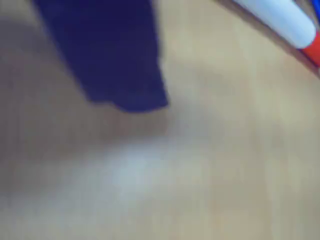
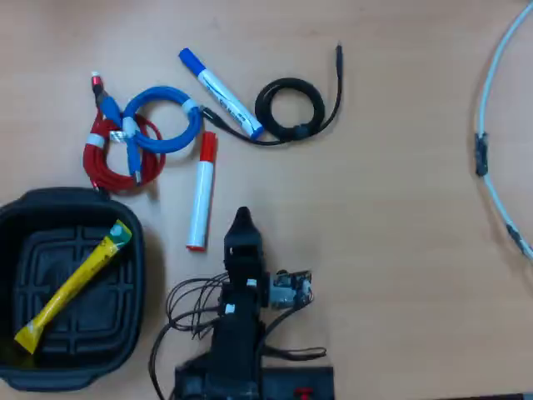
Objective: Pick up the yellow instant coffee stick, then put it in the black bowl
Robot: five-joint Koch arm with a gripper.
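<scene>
The yellow instant coffee stick (image 2: 71, 287) lies slantwise inside the black bowl (image 2: 67, 198) at the lower left of the overhead view, its green tip toward the upper right. My gripper (image 2: 241, 219) hangs over bare table to the right of the bowl, next to the lower end of a white marker, and is empty. In the wrist view only one dark jaw shows as a blurred shape, its tip (image 1: 137, 102) low over the wood. I cannot tell whether the jaws are open or shut.
A white marker with a red cap (image 2: 201, 196) (image 1: 285, 25) lies just left of the gripper. Further back lie a blue-capped marker (image 2: 221, 92), a coiled black cable (image 2: 290, 107), a blue cable (image 2: 162, 121) and a red cable (image 2: 117, 158). A white cable (image 2: 491, 125) runs along the right edge.
</scene>
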